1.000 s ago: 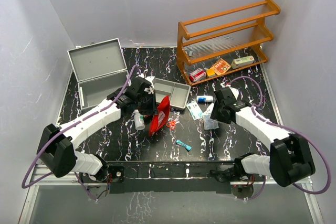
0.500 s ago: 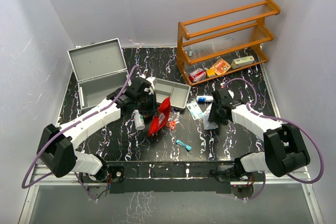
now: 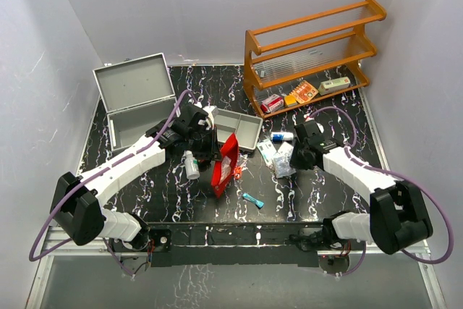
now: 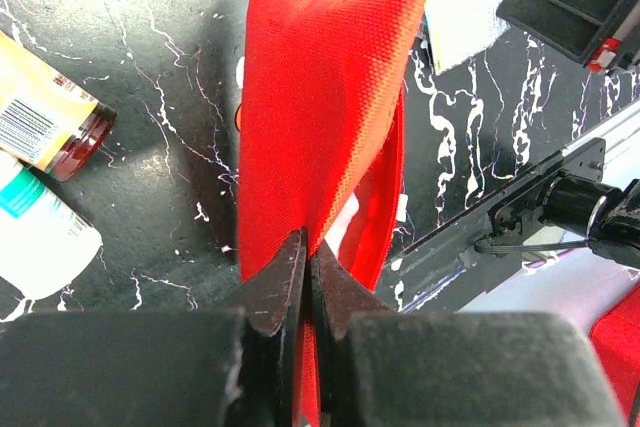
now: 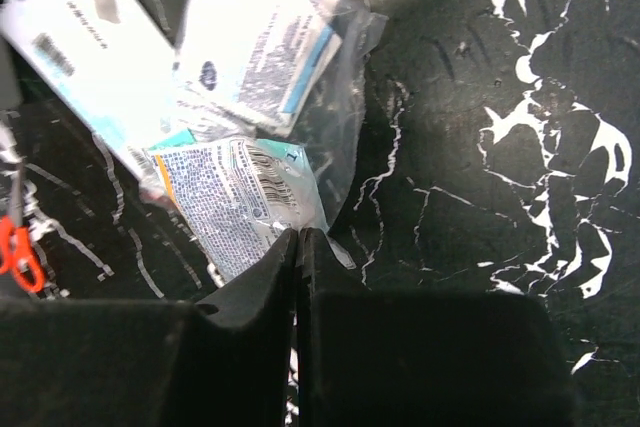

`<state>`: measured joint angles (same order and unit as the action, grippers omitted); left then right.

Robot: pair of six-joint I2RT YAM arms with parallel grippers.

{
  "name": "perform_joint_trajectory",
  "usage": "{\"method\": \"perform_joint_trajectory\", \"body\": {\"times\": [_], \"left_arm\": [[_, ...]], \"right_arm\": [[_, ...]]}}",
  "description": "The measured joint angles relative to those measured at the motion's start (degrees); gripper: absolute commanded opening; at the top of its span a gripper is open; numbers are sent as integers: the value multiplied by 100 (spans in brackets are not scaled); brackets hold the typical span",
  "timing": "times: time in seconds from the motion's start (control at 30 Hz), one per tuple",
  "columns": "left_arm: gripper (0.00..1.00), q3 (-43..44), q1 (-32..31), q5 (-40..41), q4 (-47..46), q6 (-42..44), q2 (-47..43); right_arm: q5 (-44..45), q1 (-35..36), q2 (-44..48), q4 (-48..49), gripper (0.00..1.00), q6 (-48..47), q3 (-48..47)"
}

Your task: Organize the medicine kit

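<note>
Pouch [image 4: 320, 97] of red fabric clamped in left pincer [image 4: 308, 257], right pincer [image 5: 298, 242] pinching clear packet [image 5: 250, 57] — print unreadable.

The medicine kit [image 3: 137, 103] was set at the far left of the table [image 3: 173, 193], its lid raised behind it. A divided tray [image 3: 239, 127] was placed to its right, and a rack [image 3: 315, 56] was stood in the far right corner, with boxes [image 3: 304, 92] laid on its lowest shelf. In front of the tray a pouch [image 3: 226, 164] was found, with a bottle [image 3: 191, 166] near its left and scissors [image 3: 236, 171] just beside its right. Bagged packets [image 3: 282, 161] were laid further right, and a small tube [image 3: 252, 200] nearer the front edge.
</note>
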<state>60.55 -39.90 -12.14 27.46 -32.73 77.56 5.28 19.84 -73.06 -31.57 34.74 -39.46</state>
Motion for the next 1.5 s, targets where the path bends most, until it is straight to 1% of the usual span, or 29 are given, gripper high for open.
{"method": "perform_joint_trajectory", "body": {"times": [0.33, 0.63, 0.8, 0.93, 1.13, 1.2, 1.3, 1.5], "left_arm": [[0, 0, 0, 4, -55, -52, -2], [0, -24, 0, 7, -208, -142, 0], [0, -26, 0, 9, -282, -227, 0], [0, -31, 0, 11, -374, -330, 0], [0, -33, 0, 15, -472, -485, 0], [0, -33, -2, 15, -474, -533, 0], [0, -33, 0, 15, -479, -603, -4], [0, -33, 0, 13, -479, -671, -52]], "right_arm": [[-726, 2, 920, 138, 0, 28, 0], [-1530, 116, 1738, 890, 0, 175, 7], [-1862, 308, 1963, 1578, 0, 713, 103], [-1954, 658, 1971, 2118, 0, 1294, 103], [-1825, 1364, 1967, 2833, 0, 2201, 107], [-1790, 1504, 1947, 3058, 0, 2450, 118], [-1722, 1655, 1858, 3399, 0, 2824, 175], [-1633, 1799, 1657, 3689, 0, 3307, 247]]}}
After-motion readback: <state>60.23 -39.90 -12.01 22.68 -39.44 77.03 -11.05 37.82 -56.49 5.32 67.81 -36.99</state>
